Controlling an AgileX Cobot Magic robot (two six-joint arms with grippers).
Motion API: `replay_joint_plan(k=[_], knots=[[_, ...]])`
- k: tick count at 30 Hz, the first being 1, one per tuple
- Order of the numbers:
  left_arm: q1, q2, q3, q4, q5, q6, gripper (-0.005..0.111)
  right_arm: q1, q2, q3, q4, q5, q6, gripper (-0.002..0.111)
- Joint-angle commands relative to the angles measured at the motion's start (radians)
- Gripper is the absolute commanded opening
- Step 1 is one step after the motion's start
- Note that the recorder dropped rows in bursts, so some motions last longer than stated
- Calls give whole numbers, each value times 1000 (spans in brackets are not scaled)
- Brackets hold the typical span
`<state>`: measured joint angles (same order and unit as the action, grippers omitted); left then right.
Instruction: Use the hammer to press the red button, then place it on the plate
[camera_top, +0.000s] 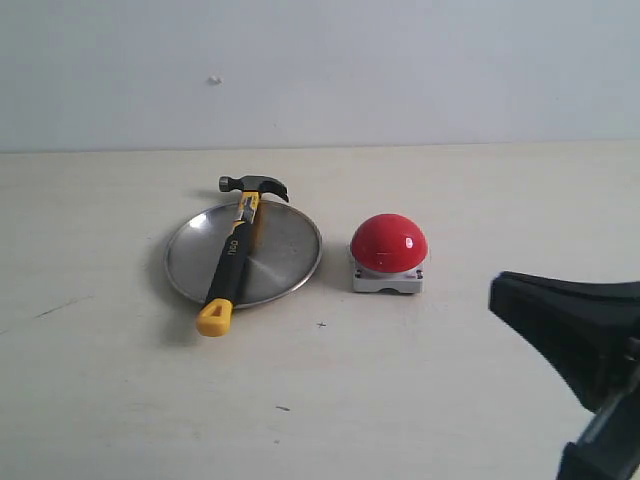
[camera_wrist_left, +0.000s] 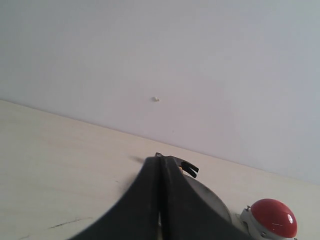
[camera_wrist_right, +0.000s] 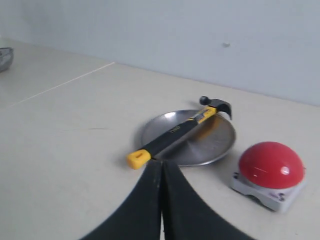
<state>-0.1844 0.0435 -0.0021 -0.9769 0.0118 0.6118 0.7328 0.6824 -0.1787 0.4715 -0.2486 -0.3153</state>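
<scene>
Bearing plate (camera_top: 288, 248) and hammer (camera_top: 232, 262), the pale tabletop (camera_top: 120, 400) meets a plain wall (camera_top: 400, 70)

Red, yellow, silver and black are standing out on your pale cream table (camera_top: 120, 390).
You are seeing the hammer (camera_top: 232, 262) showing a dark head and black handle with yellow bands and butt, the plate (camera_top: 290, 250) gleaming dull silver, the red button (camera_top: 388, 243) shining glossy on its grey-white base, and the left gripper (camera_wrist_left: 160, 159) and right gripper (camera_wrist_right: 161, 163) showing black.

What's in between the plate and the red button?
Nothing: just bare table separates the plate and the red button, clearest in the exterior view.
</scene>
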Motion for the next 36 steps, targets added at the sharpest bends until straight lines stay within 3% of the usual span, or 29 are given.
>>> replay_joint_plan(k=[1, 7, 15, 36], knots=[[0, -6, 2, 3, 1, 1, 0, -112, -151, 115, 1, 13, 21, 0], [0, -6, 2, 3, 1, 1, 0, -250, -311, 179, 1, 23, 53, 0], [0, -6, 2, 3, 1, 1, 0, -420, -487, 179, -6, 192, 46, 0], [0, -6, 2, 3, 1, 3, 0, -675, -682, 179, -17, 490, -16, 0]])
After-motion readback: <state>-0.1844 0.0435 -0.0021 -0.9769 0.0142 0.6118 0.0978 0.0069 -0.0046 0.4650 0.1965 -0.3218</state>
